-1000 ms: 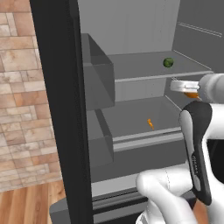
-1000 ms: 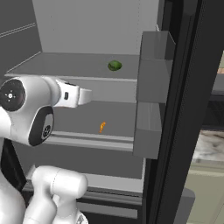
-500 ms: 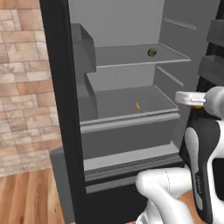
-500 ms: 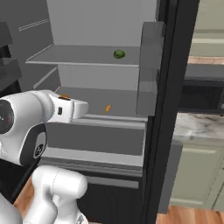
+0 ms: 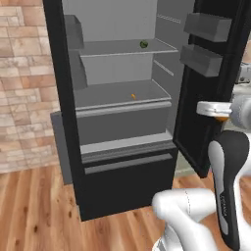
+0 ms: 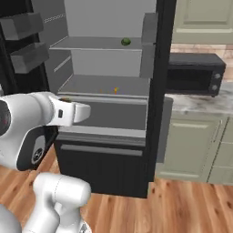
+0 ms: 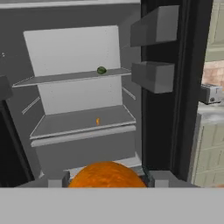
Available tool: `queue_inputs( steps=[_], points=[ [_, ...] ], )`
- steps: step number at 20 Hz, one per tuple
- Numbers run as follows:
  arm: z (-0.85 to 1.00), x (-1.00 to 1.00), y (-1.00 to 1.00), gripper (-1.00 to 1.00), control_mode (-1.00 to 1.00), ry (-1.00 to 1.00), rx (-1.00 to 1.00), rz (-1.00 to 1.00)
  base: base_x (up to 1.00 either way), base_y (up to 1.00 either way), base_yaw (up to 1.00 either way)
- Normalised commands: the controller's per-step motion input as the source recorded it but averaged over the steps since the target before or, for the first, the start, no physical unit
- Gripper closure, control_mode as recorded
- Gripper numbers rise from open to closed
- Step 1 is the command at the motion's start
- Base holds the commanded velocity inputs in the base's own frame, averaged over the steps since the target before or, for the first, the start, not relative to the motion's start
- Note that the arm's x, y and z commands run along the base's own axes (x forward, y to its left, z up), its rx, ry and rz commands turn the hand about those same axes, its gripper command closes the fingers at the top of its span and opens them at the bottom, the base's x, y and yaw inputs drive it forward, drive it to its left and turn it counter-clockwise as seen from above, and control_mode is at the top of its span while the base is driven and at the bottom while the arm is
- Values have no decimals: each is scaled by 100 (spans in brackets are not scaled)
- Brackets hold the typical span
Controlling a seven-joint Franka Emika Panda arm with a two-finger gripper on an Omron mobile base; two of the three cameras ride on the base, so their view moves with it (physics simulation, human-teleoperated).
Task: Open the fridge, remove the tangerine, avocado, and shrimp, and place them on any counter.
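While the fingers (image 7: 106,179) stand partly apart, pinching the tangerine (image 7: 107,175) between them, the step in hand looks like the carry to a table. To do it well, I judge the grip should stay firm on the round fruit (it would roll if let go high), and the arm should swing toward the marbled table (image 6: 196,103) beside the fridge (image 6: 157,113), lowering until the fruit nearly touches the stone before releasing on a bare patch, away from the black microwave (image 6: 193,73).

Farther out, the fridge stands open, both doors swung wide. Its upper shelf (image 5: 122,47) carries the avocado (image 5: 143,44), a small dark green ball near the front right. The lower shelf (image 5: 115,94) holds the shrimp (image 5: 133,96), a tiny orange curl lying alone near the middle. The door bins (image 5: 206,25) look empty from here. Two items therefore remain inside for later trips.
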Motion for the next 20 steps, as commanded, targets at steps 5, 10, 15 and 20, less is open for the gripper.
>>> queue_inputs(
  steps=[5,10,15,20],
  points=[
    [0,0,0,100,100,0,0,0,-1,-100,-2],
    [0,0,0,100,100,0,0,0,55,-100,0],
    [0,0,0,100,100,0,0,0,63,-100,0],
    [0,0,0,100,100,0,0,0,97,-100,0]
  ],
)
